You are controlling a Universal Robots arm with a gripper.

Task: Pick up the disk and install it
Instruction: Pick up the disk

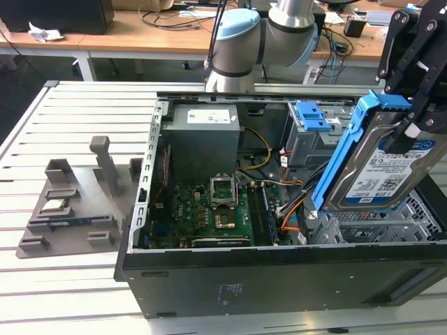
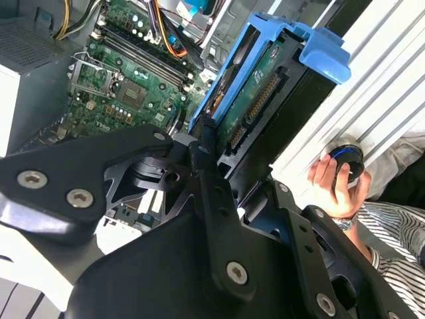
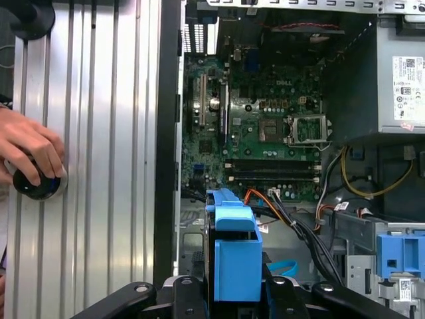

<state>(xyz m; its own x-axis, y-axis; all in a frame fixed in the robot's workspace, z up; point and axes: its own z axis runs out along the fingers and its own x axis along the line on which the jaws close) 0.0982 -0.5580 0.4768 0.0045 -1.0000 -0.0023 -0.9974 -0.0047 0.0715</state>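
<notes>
The disk (image 1: pixel 380 164) is a silver-grey drive with a white-and-blue label, clipped in a blue bracket. It hangs tilted above the open computer case (image 1: pixel 279 279), at the exterior view's right. My gripper (image 1: pixel 412 125) is shut on its upper end. In the second wrist view the black fingers (image 2: pixel 202 156) clamp the disk (image 2: pixel 255 86), whose green circuit side and connector edge show. In the first wrist view the bracket's blue end (image 3: pixel 236 259) stands between the gripper's black links (image 3: pixel 236 296), over the case floor.
Inside the case lie the motherboard (image 1: pixel 220 209), the power supply (image 1: pixel 202 129), loose cables (image 3: pixel 299 219) and a grey cage with a blue latch (image 1: pixel 311 129). A grey fixture (image 1: pixel 70 209) with a small chip sits on the slatted table. A person's hand (image 3: pixel 33 159) rests on a black knob.
</notes>
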